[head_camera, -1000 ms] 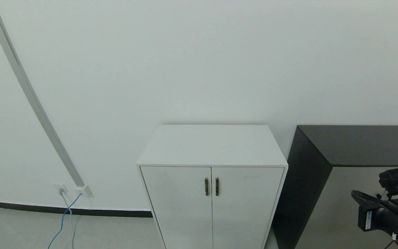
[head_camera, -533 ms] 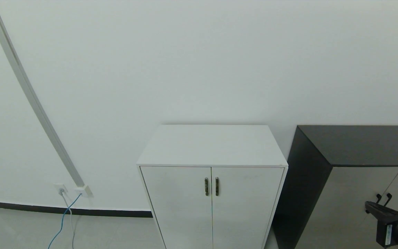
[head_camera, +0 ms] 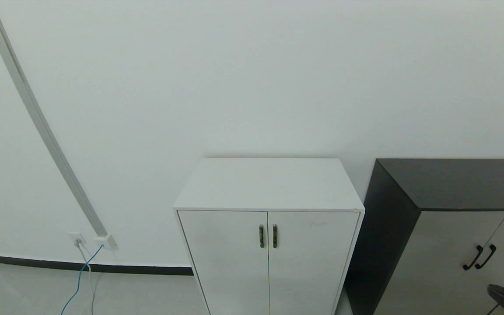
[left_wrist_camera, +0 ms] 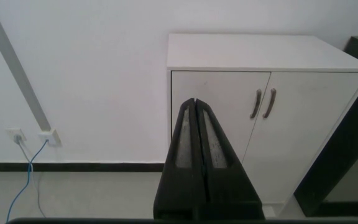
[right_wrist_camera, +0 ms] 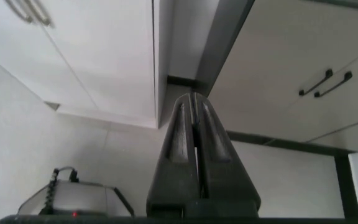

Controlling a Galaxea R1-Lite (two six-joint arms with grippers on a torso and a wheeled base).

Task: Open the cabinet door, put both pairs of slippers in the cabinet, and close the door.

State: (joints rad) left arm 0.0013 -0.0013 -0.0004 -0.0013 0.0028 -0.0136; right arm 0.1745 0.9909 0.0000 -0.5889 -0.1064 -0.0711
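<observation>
Both doors [head_camera: 230,262] of the white cabinet [head_camera: 269,183] are closed against the wall, right beside the dark sideboard [head_camera: 453,183]. Left gripper [left_wrist_camera: 195,107] and right gripper [right_wrist_camera: 194,101] hang empty, fingers pressed together, apart from the handles [head_camera: 267,236]. Slippers inside? Cannot tell.

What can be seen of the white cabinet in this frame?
The white cabinet is an upright box with a flat top, looking like laminated board. Its left door and right door are both shut, meeting at a thin centre seam. Two slim dark vertical handles sit side by side at that seam, near the top. It stands on the floor against the white wall, close beside a dark cabinet on the robot's right; contact between them cannot be judged.
</observation>
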